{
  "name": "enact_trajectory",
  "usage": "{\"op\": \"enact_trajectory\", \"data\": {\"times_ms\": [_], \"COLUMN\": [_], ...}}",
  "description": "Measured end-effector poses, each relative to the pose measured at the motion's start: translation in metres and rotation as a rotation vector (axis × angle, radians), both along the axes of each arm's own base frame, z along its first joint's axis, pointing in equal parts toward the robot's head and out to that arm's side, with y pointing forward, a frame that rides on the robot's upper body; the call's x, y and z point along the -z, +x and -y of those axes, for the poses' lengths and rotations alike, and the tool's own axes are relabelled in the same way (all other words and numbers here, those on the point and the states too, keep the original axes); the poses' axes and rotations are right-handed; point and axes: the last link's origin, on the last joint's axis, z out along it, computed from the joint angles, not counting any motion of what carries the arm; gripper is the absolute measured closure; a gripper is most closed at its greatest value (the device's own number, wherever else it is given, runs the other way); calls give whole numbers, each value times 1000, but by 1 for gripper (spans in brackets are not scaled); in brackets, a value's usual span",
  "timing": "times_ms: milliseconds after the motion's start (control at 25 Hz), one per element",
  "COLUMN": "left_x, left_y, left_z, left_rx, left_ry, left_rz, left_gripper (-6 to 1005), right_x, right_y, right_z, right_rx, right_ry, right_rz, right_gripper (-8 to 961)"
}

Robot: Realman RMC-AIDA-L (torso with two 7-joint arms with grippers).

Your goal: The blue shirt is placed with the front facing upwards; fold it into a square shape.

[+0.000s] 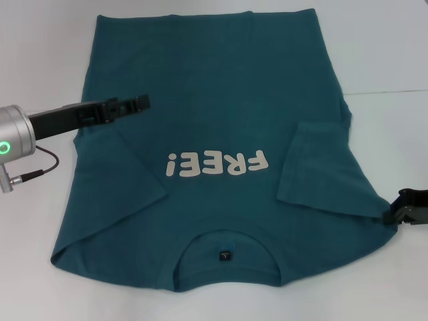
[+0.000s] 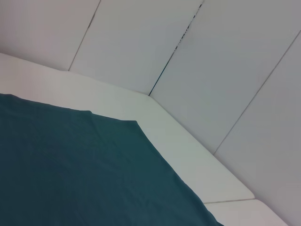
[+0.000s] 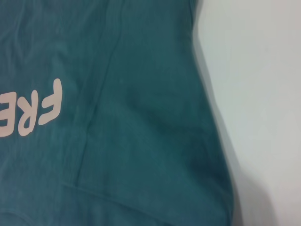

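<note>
1. The shirt point(image 1: 221, 120) is lying flat on the white table point(image 1: 40, 254), front up, its collar nearest the robot and its hem at the far edge.
2. Both sleeves are lying folded inward over the body, either side of the white "FREE!" lettering point(image 1: 217, 164).
3. A small dark neck tag point(image 1: 225, 254) is showing inside the collar.
4. The left gripper point(image 1: 137, 102) is hovering over the shirt's left side, by the folded sleeve; whether its jaws are open or closed cannot be told.
5. The right gripper point(image 1: 401, 210) is sitting at the shirt's right edge near the shoulder; its jaws are closing.
</note>
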Motion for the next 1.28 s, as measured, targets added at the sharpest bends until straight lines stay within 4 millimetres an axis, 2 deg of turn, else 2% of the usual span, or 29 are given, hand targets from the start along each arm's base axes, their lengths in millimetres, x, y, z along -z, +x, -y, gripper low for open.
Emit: {"op": "enact_trajectory", "data": {"times_ms": [280, 440, 680, 1040, 1280], "left_x": [0, 0, -4, -46, -54], "left_y": [-1, -1, -4, -42, -54], "left_z": [0, 0, 0, -1, 11], "left_rx": [-2, -2, -32, -327, -376], "left_ry": [-1, -1, -4, -88, -163], "left_rz": [0, 0, 12, 6, -85], "left_gripper": [124, 125, 125, 126, 126], "right_x": [-1, -2, -4, -4, -5], "right_y": [2, 3, 5, -2, -8], "right_z": [1, 2, 3, -3, -7], "right_rx": [-3, -10, -30, -68, -92], "right_ry": [2, 2, -1, -1, -4], "right_rz": [6, 10, 20, 21, 21], "right_gripper": [857, 908, 910, 912, 913]}}
